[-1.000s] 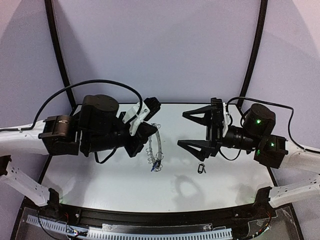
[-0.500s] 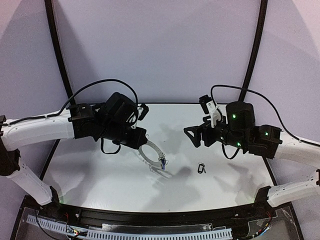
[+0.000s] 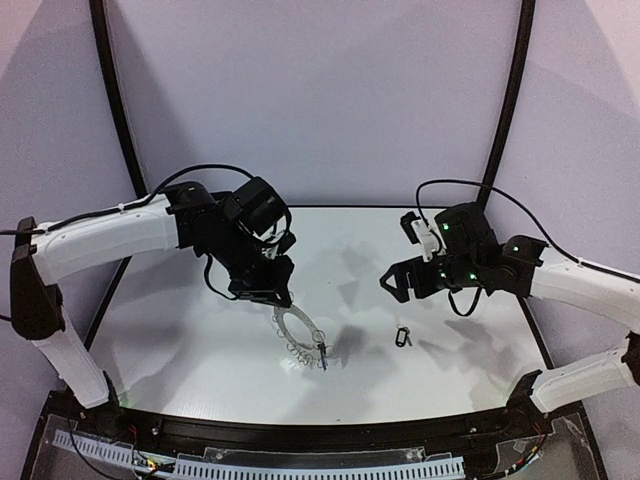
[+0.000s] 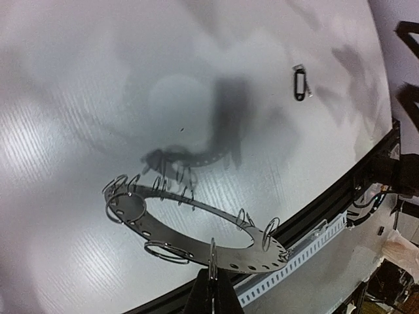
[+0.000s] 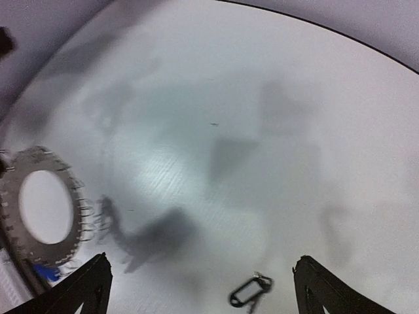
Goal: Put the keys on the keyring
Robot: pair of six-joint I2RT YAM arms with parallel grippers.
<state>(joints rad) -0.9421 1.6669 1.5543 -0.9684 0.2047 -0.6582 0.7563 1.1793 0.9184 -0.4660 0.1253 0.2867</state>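
The keyring (image 3: 297, 333) is a flat dark-grey ring fringed with thin wire loops. My left gripper (image 3: 279, 300) is shut on one rim loop and holds the ring tilted just above the table. In the left wrist view the fingers (image 4: 211, 297) pinch that loop (image 4: 213, 258) at the ring's (image 4: 141, 212) near edge. A small blue-tagged key (image 3: 322, 352) hangs at the ring's low end and also shows in the right wrist view (image 5: 43, 271). The black-headed key (image 3: 403, 336) lies loose on the table, just below my open, empty right gripper (image 3: 400, 282), between its fingertips (image 5: 250, 291).
The white table (image 3: 200, 360) ends in a black rail with a white perforated strip (image 3: 300, 462) along the near edge. Black curved frame posts (image 3: 120, 120) stand at the back corners. The ring shows at the left of the right wrist view (image 5: 42, 209).
My left arm has swung the ring down and toward the near edge, from edge-on to lying flatter. My right gripper has dropped lower and drawn back to the right above the loose key.
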